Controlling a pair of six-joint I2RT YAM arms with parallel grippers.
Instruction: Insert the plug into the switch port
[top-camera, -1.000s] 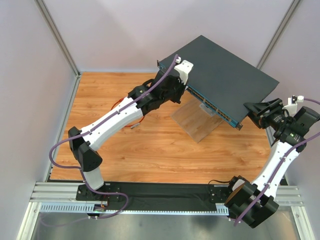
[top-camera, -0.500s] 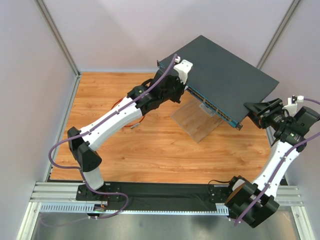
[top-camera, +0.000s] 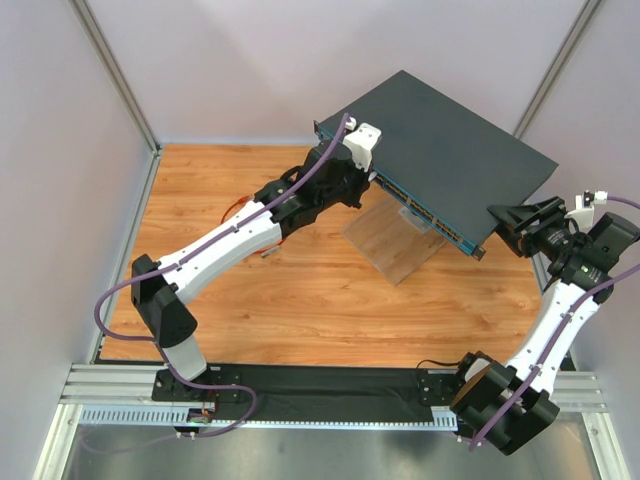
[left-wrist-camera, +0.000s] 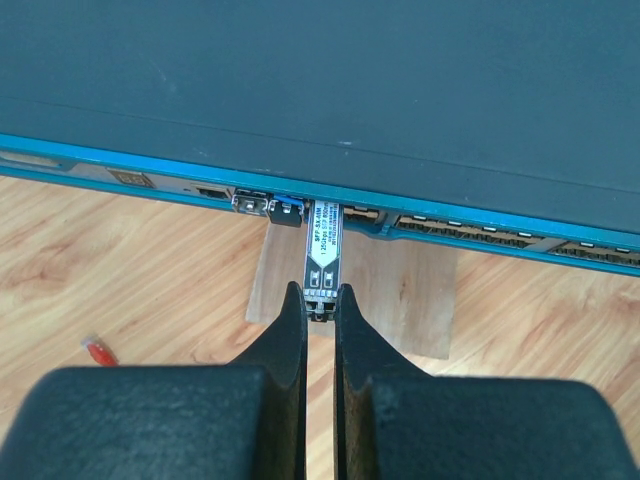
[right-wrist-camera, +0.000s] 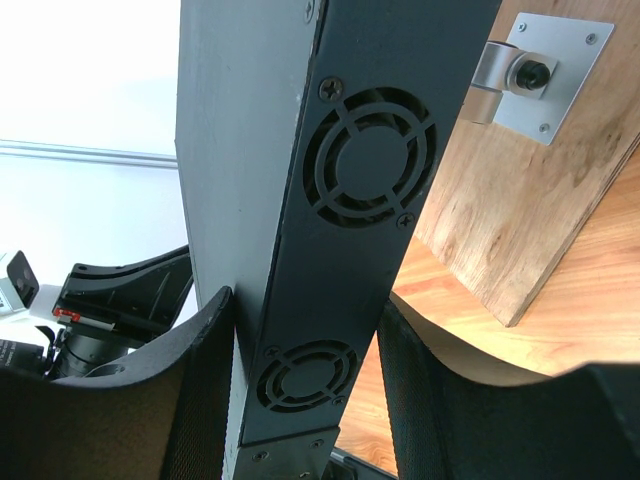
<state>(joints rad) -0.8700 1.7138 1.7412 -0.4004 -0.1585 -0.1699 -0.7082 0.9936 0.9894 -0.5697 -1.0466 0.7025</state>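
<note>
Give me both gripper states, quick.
Left gripper: closed on a grey labelled module.
Right gripper: closed on the switch, one finger on each face.

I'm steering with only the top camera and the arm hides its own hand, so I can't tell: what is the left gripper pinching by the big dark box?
Observer: The left gripper is shut on a small grey metal module with a white label, its far end at the front face of the wide flat dark blue-grey switch box.
Operator: So where's the plug?
Observer: The plug is that small grey module, held in the left gripper.
Operator: And my right gripper?
Observer: The right gripper clamps the box's side, the one with round fan vents.
</note>
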